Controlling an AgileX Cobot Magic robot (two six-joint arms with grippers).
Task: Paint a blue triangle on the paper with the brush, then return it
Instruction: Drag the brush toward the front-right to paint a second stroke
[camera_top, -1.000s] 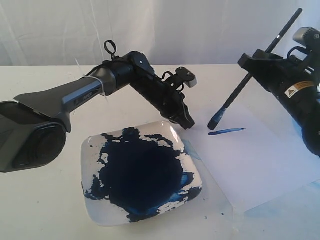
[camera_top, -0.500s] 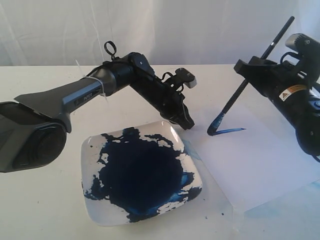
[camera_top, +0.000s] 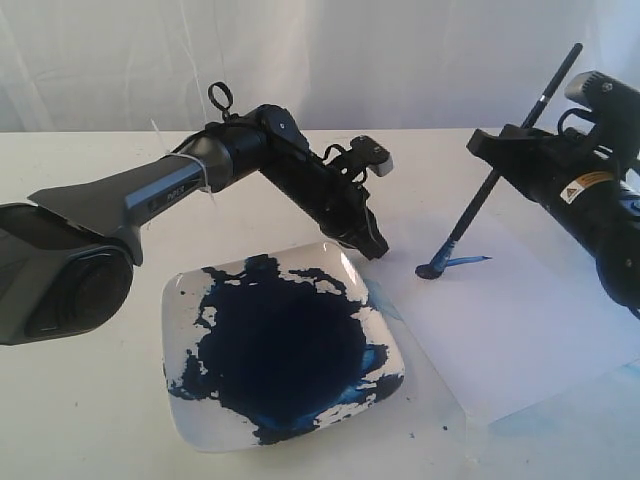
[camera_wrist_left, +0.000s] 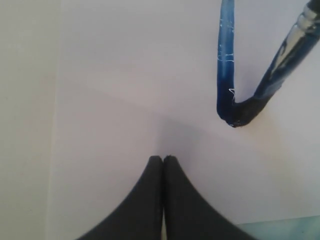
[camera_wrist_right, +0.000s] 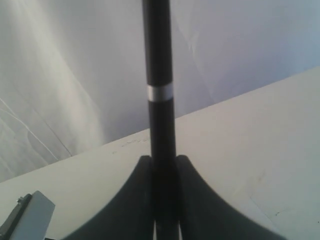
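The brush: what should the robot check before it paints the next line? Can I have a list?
1. Grip: the right gripper is shut on the brush handle. Ok.
2. Contact: the bristles are bent against the paper. Ok.
3. Paint: the bristles look dark and well loaded. Ok.
4. Shape finished: only one short blue stroke is on the paper. Not ok.
5. Left gripper: shut, low over the paper near the bristles. Whether it presses the sheet down: cannot tell.
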